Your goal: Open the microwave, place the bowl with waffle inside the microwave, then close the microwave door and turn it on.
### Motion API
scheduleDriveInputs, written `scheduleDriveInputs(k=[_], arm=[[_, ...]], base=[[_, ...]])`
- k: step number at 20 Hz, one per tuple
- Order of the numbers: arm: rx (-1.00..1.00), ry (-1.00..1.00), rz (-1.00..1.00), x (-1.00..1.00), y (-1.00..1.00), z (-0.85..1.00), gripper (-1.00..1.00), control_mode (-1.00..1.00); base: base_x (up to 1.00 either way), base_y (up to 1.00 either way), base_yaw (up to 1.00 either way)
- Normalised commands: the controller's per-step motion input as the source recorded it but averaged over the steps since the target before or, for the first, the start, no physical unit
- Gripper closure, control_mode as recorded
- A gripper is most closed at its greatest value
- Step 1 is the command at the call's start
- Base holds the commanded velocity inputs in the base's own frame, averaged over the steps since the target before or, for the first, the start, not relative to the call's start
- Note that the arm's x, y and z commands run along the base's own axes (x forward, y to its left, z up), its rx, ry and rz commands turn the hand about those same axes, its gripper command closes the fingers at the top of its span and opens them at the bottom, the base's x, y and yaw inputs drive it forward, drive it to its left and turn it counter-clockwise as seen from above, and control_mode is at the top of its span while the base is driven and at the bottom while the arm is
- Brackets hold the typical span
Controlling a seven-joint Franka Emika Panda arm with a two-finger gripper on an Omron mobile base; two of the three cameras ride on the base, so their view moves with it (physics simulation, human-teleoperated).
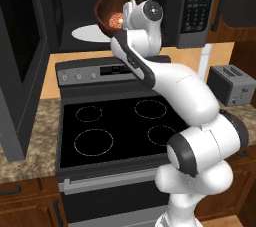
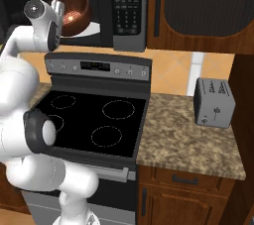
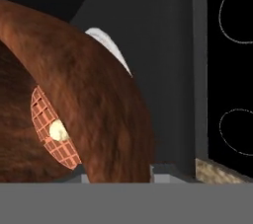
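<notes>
Step in hand, as I judge it: carrying the bowl [image 1: 116,12] into the microwave [image 2: 99,1]. The microwave door [image 1: 20,56] stands swung wide at the left of the left base view, so opening looks done. The bowl is up at the mouth of the cavity, tipped so its inside faces the cameras, above the white turntable [image 1: 87,33] and not yet resting on it.

Gripper [image 1: 129,12]: clamped on the bowl's rim, as far as I can read it; the bowl hangs off the hand with nothing else under it.

The bowl is glossy reddish-brown, wood-grained. The waffle [image 3: 52,130] sits against its inner wall, pale orange grid with a light dab on it.

Next move, I reckon: level the bowl, push it deeper, lower onto the turntable, release, back the arm out clear. Risk: the tilt could spill the waffle.

The stove [image 2: 89,115] is below, the keypad [image 2: 126,6] at right.
</notes>
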Motion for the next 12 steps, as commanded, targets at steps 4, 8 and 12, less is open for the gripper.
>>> scheduleDriveInputs(k=[4, 8, 12], arm=[[0.00, 0.00, 0.00, 0.80, 0.21, -0.24, 1.00, -1.00], [0.00, 0.00, 0.00, 0.80, 0.11, -0.30, 1.00, -1.00], [0.00, 0.10, 0.00, 0.52, 0.19, -0.47, 1.00, -1.00]], base=[[0.00, 0.00, 0.00], [0.00, 0.00, 0.00], [0.00, 0.00, 0.00]])
